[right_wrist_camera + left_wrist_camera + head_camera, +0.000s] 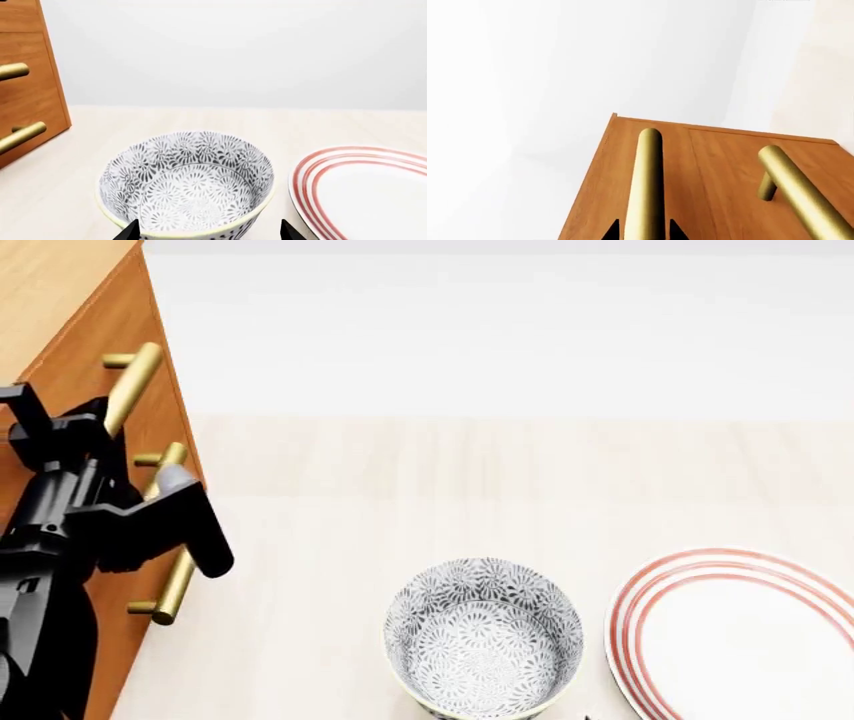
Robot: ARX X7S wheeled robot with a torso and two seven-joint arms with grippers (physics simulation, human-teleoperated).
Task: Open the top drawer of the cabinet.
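The cabinet (pixel 94 350) stands at the far left of the scene, an orange-brown wooden block on a pale wooden table (pixel 441 480). Three brass bar handles run down its front. The top drawer (pixel 74 360) is the uppermost of them, and its handle (pixel 134 388) shows at the upper left of the head view; the drawer front sits flush with the rest of the cabinet face, so it looks closed.

The left gripper (pixel 642 231) is up against the cabinet front. In the left wrist view its two dark fingertips (pixel 612 231) sit one on each side of a brass handle (pixel 649 185), close to the bar, so the jaws straddle it. Whether they actually press on the metal cannot be told from these pictures. In the head view the black left arm (pixel 80 520) covers part of the drawer fronts, and it is not clear from that view which of the handles the fingers are around.

The right gripper (pixel 208 232) hovers just near of a patterned bowl (pixel 187 182), with its jaws spread wide, one tip (pixel 128 232) showing at each side of the bowl's near rim. To the right of the bowl lies a white plate (pixel 363 192) with red rings, close beside it but apart.
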